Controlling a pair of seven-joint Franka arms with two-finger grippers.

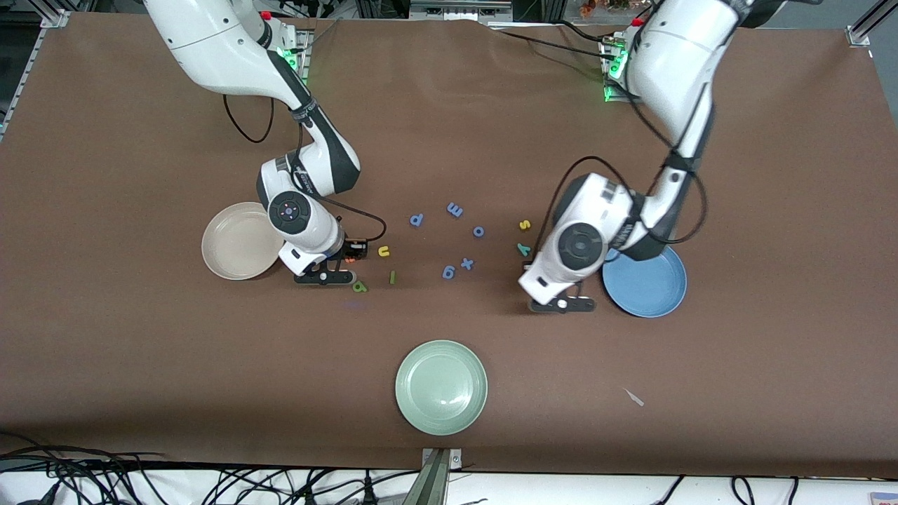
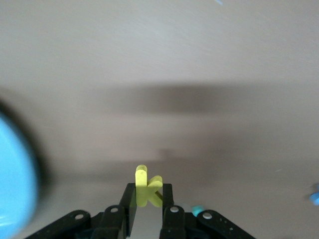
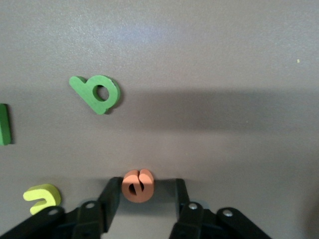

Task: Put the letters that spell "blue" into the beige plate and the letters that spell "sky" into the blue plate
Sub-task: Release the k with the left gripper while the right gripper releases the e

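1. The left hand [image 2: 147,209] grips a small yellow foam letter k [image 2: 146,187] between its black fingers, lifted above the brown surface [image 1: 140,351] just beside the round medium-blue plate [image 1: 649,287], toward the left arm's end.
2. The right hand [image 3: 144,204] stands with its fingers on either side of a tiny orange foam letter e [image 3: 137,185]; one finger touches the letter, while a gap shows at the other, so the grip is not closed. This hand is low at the surface just beside the round cream-beige plate [image 1: 235,242], toward the right arm's end.
3. Near the right hand lie the green foam letter b [image 3: 97,93], the green bar-shaped letter l [image 1: 393,278] and the yellow foam letter u [image 1: 383,251], all on the bare surface, apart from one another.
4. Near the left arm lie the yellow foam letter s [image 1: 524,224] and the teal-green letter y [image 1: 523,248], the y nearer to the front camera than the s.
5. Five periwinkle-blue foam letters [image 1: 449,272] are scattered on the middle of the surface between the two groups.
6. A round pale green plate [image 1: 441,387] sits nearest the front camera, well apart from the letters.
7. Both the cream-beige plate and the medium-blue plate hold no letters.
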